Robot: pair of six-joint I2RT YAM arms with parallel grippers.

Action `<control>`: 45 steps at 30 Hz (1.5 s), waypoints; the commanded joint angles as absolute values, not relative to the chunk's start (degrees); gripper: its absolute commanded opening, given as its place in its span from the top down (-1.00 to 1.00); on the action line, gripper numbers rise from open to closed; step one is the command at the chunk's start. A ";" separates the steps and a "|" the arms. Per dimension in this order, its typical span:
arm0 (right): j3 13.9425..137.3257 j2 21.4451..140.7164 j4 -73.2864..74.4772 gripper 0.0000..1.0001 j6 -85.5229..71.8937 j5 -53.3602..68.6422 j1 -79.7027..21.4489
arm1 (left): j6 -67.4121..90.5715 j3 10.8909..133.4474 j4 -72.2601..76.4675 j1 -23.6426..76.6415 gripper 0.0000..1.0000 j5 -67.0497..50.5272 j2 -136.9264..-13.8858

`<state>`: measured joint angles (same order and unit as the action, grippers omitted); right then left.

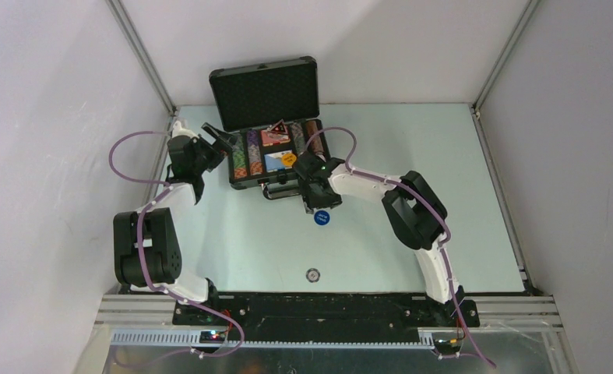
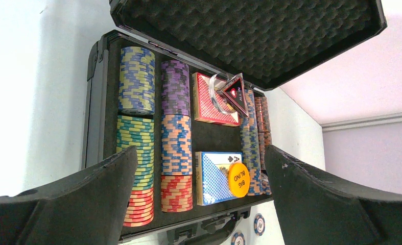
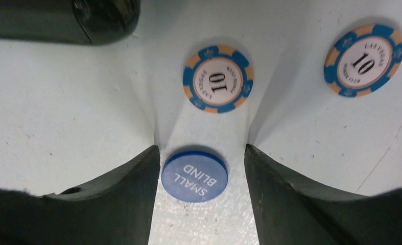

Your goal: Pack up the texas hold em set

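Black bumpy foam lines the lid (image 1: 265,93) of the case (image 2: 95,112), which stands open at the far side of the table (image 1: 412,234). Inside the case lie rows of chips (image 2: 137,132) in many colours, side by side. Between the rows sits a red pack of cards (image 2: 209,102). A dark triangle (image 2: 235,94) leans on it, with a clear round piece (image 2: 215,91) just beside. Nearer the front lies a blue pack of cards (image 2: 211,178). On top of it is an orange button (image 2: 238,179) that says BIG BLIND.

The left gripper (image 1: 221,138) hangs by the left end of the case. Its jaws are spread wide and hold nothing.

The right gripper (image 3: 201,150) is low over the table in front of the case. A blue button (image 3: 194,174) that says SMALL BLIND lies flat on the table between its two fingers (image 3: 112,204). The jaws are partly open around it. One finger is close to the button and there is a wider gap at the other, so it is not squeezed. Two blue and orange chips (image 3: 218,78) marked 10 lie on the table just past it, apart from each other. A lone chip (image 1: 312,274) lies nearer the arm bases.
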<state>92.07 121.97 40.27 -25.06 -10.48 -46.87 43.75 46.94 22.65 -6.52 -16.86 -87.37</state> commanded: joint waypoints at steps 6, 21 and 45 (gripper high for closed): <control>85.91 119.13 41.79 -0.33 -26.24 -7.36 -48.35 | 44.45 47.81 24.70 -6.94 -0.97 -17.75 -87.76; 85.18 120.27 41.39 -0.06 -25.93 -8.04 -48.78 | 44.46 47.79 24.75 -6.90 -0.97 -17.80 -87.85; 99.97 119.98 44.60 -0.22 -23.07 -13.42 -45.28 | 44.39 47.81 24.70 -7.01 -0.97 -17.84 -87.83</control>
